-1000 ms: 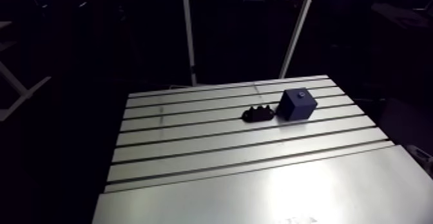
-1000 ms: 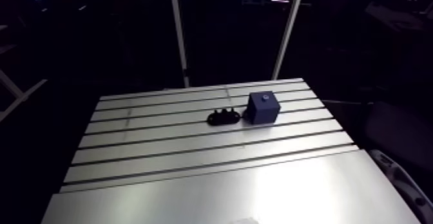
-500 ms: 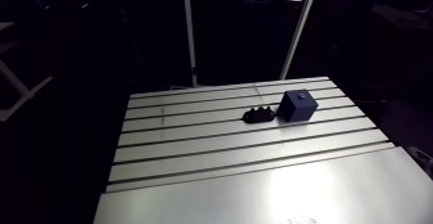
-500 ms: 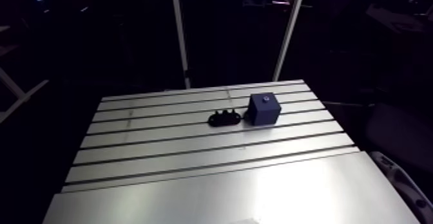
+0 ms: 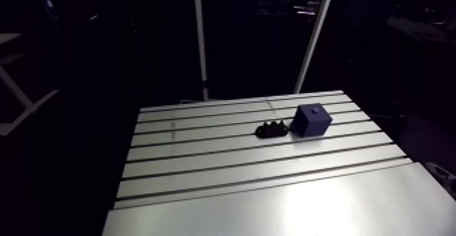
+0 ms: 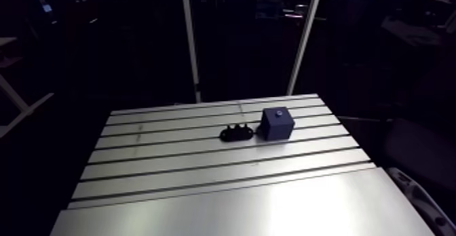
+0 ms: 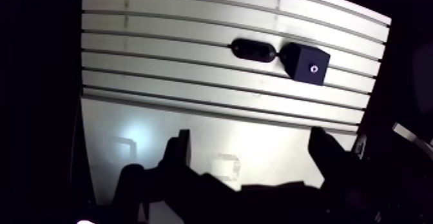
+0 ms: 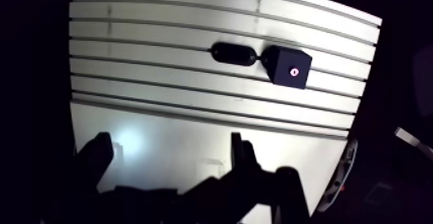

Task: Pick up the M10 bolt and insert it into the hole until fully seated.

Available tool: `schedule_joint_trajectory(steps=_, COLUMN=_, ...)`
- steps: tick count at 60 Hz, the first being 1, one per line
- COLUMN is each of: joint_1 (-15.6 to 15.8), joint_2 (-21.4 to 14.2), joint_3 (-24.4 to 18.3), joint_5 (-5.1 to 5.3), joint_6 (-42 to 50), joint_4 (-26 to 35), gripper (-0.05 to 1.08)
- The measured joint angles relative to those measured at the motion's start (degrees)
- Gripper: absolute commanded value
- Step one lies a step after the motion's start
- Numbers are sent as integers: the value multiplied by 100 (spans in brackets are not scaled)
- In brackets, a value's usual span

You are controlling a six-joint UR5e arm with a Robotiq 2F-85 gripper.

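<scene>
On the slotted aluminium table [image 5: 271, 198], toward its far side, you have two items.

Item 1: dark blue block [image 5: 311, 121]. It is cube-shaped and sits flat across the grooved rows. Its top face carries one small round hole [image 7: 314, 68], which shows as a pale dot in the wrist view. What sits inside the hole you cannot tell.

Item 2: black holder [image 5: 272, 129]. It is a low, oblong piece just beside the block, in the same band of rows. From the wrist view one end looks to touch a corner of the block or to fall just short of it. In the arm view its upper side shows three small bumps.

Item 3: M10 bolt. You cannot single it out here. The bumps on the black holder are the only bolt-like shapes, and they are too dark and small to name.

Item 4: gripper [image 7: 251, 136]. It is over the smooth near part of the table, well apart from both items, which lie ahead of it. Its fingers [image 7: 180, 150] are spread wide, with nothing between them but bare table.
</scene>
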Motion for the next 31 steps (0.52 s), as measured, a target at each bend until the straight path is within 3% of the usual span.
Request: schedule_joint_trajectory(steps=31, joint_1=0, joint_2=-253, joint_3=200, joint_5=5, joint_6=-23, joint_4=-8, gripper=1)
